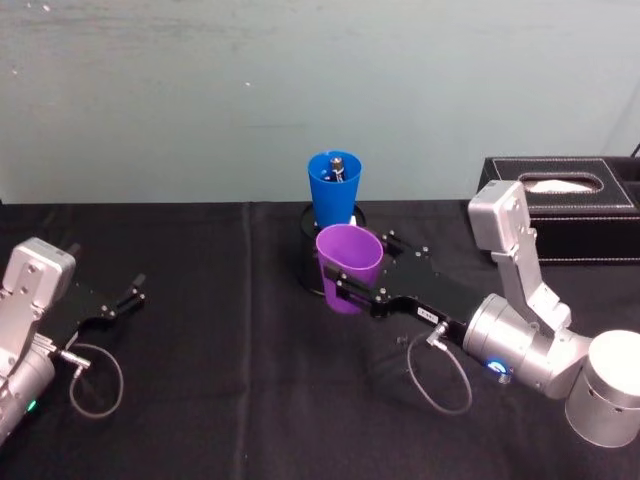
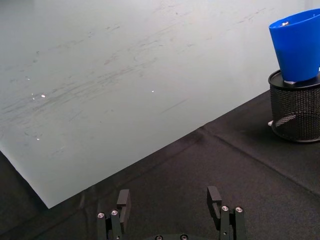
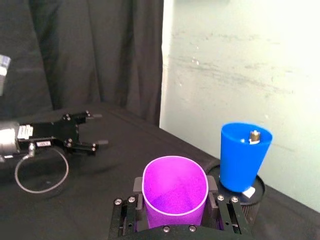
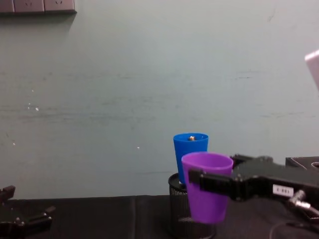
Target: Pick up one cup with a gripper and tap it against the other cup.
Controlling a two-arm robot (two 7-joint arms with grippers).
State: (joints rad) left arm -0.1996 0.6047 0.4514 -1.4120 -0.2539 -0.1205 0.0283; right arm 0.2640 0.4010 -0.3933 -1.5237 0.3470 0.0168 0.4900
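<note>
Right gripper [image 3: 175, 200] clamps purple cup [image 1: 349, 262] by its walls, held off the table, centre. Left gripper [image 2: 170, 200] parked left, fingers spread. Mesh holder [image 2: 295, 112] props blue cup [image 1: 334, 190] just behind purple, a raised, steady target. Cups look apart.

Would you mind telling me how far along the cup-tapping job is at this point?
Done: the right claw is shut on the purple cup, holding it clear of the table. In hand: the cup hangs close to the blue cup, which stands on the mesh holder; the right wrist view shows a gap between them. Left: the tap itself. The left claw sits open at the table's left side.
</note>
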